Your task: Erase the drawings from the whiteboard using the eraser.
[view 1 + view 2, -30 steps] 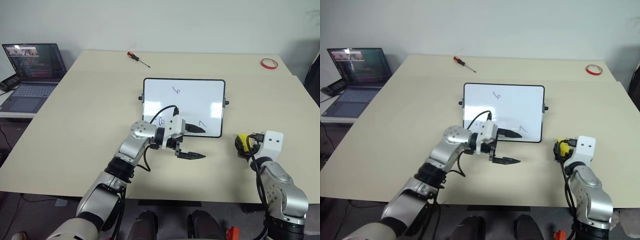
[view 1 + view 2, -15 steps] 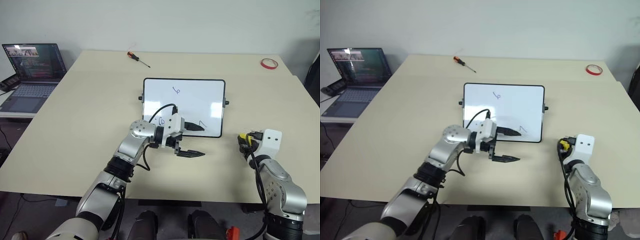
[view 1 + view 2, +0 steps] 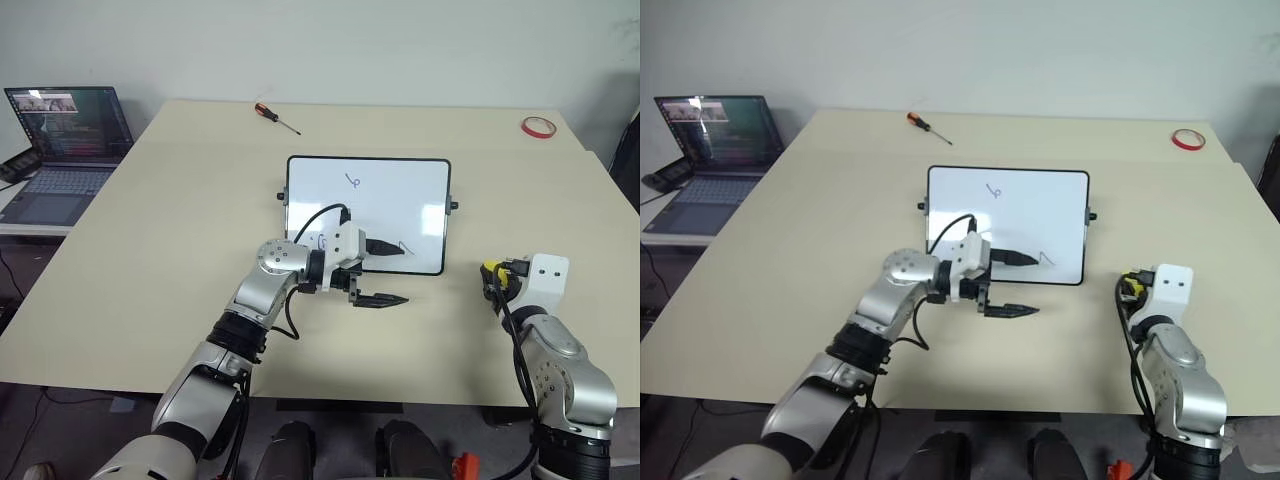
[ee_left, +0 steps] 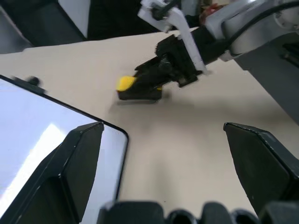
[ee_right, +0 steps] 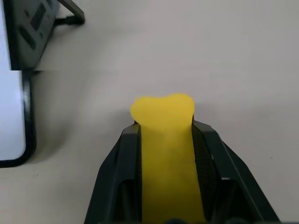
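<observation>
Right gripper (image 5: 166, 135) is pinched on the eraser (image 5: 164, 154). In the right wrist view the yellow block sits clamped lengthwise between the two black fingers (image 5: 122, 186), its front end sticking out past the tips. From the left wrist view it looks to be just off the table (image 3: 150, 250), black underside facing down.

Left gripper (image 3: 385, 273) has its fingers spread wide, pointing across toward the right arm. One finger lies over the near edge of the whiteboard (image 3: 400, 190), the other over bare table just beside that edge. It holds nothing.

From the eraser, the whiteboard is off to the left-arm side and slightly ahead, its near corner close by but not touching. Drawings (image 3: 352, 181): one squiggle in the upper middle of the board, one (image 3: 405, 247) near the bottom edge just past the left fingertip, one partly hidden behind the left wrist.

Step in hand, as I judge it: carry the eraser to the board.
- Keep the black face flat down; a tilted block will wipe with an edge only.
- Nearest mark is the one by the bottom edge; start there, but the left finger lies across the path, so it should either clear or press the frame to steady the board.
- Light, even pressure; the board may slide on the table.
</observation>
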Controlling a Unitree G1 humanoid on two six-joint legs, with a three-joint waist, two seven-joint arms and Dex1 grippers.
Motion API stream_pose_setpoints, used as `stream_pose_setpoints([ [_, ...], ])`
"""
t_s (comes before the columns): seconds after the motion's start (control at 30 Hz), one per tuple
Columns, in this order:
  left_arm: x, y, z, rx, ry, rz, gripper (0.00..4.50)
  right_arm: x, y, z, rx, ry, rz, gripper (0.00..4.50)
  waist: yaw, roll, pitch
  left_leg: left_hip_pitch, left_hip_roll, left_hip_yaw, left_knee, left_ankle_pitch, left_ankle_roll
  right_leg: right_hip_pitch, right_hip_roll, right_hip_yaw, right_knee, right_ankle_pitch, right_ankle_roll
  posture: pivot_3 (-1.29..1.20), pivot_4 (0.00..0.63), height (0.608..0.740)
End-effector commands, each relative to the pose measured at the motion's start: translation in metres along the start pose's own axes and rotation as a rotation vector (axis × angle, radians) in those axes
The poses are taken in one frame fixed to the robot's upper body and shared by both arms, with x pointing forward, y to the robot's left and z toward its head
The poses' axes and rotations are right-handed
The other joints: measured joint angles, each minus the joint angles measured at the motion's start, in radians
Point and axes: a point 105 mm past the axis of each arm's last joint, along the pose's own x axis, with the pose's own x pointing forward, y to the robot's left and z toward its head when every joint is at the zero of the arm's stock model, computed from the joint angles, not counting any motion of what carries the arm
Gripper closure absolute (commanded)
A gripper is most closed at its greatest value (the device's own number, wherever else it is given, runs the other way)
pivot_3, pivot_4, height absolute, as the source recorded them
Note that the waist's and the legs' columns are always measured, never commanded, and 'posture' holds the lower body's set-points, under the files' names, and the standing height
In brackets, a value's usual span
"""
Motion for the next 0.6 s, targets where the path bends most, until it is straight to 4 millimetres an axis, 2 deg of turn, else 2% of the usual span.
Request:
stream_pose_setpoints([
  [0.03,0.002,0.021,0.038,0.172,-0.080,0.156,0.00,-0.005,0.001,0.017,-0.078,-0.116,0.002,3.39,0.001,0.000,0.000,0.000,0.000,0.000,0.000,0.000,0.000,0.000,0.000,0.000,0.000,0.000,0.000,0.00,0.150,0.740],
  [0.17,-0.005,0.035,0.044,0.215,-0.092,0.320,0.00,-0.004,0.001,0.033,-0.091,-0.205,-0.019,3.39,-0.003,0.000,0.000,0.001,0.000,0.001,0.000,0.000,0.000,0.000,0.000,0.001,0.000,0.000,0.001,0.00,0.150,0.740],
  [0.27,-0.020,0.049,0.036,0.201,-0.071,0.504,0.00,0.000,0.008,0.053,-0.120,-0.294,-0.002,3.39,-0.005,0.000,0.000,0.001,0.000,0.001,0.000,0.000,0.000,0.000,0.000,0.001,0.001,0.000,0.001,0.00,0.150,0.740],
  [0.37,-0.032,0.050,0.020,0.180,-0.027,0.603,0.00,0.006,0.016,0.067,-0.132,-0.356,0.011,3.39,-0.006,0.000,0.000,0.001,0.000,0.001,0.000,0.000,0.000,0.000,0.000,0.002,0.002,0.000,0.001,0.00,0.150,0.740],
  [0.47,-0.071,0.058,-0.007,0.131,0.052,0.857,0.00,0.017,0.036,0.091,-0.127,-0.452,0.060,3.39,-0.009,0.000,0.000,0.001,0.000,0.001,0.001,0.000,0.000,-0.001,0.000,0.002,0.002,0.000,0.001,0.00,0.150,0.740],
  [0.6,-0.097,0.050,-0.028,0.063,0.107,1.006,0.00,0.031,0.065,0.109,-0.120,-0.516,0.137,3.39,-0.008,0.000,0.000,0.001,0.000,0.001,0.001,0.000,0.000,-0.002,0.000,0.002,0.005,0.001,0.001,0.00,0.150,0.740],
])
